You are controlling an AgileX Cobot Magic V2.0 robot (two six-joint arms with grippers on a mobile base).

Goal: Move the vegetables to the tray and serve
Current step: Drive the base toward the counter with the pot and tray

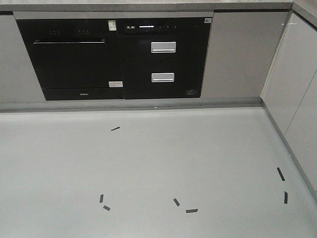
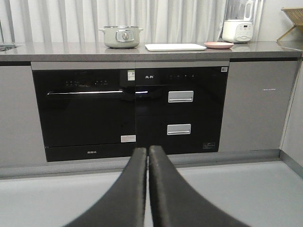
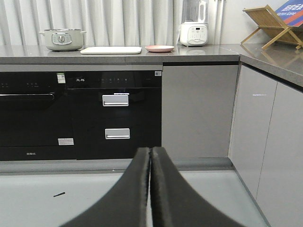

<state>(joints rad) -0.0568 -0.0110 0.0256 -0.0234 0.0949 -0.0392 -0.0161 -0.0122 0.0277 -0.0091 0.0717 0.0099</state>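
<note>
A cream-white tray (image 2: 175, 47) lies flat on the grey counter, between a pot and a pink plate; it shows again in the right wrist view as the tray (image 3: 111, 49). No vegetables show in any view. My left gripper (image 2: 147, 150) is shut with nothing held, low above the floor and well short of the cabinets. My right gripper (image 3: 151, 150) is likewise shut and empty, pointed at the cabinet front below the counter. Neither gripper appears in the front view.
A pale green pot (image 2: 121, 36), a round pink plate (image 2: 218, 45) and a white blender (image 2: 238, 23) stand on the counter (image 2: 57, 49). Black built-in appliances (image 1: 114, 57) fill the cabinet front. A wooden rack (image 3: 272, 23) sits on the right counter. Black tape marks (image 1: 191, 210) dot the floor.
</note>
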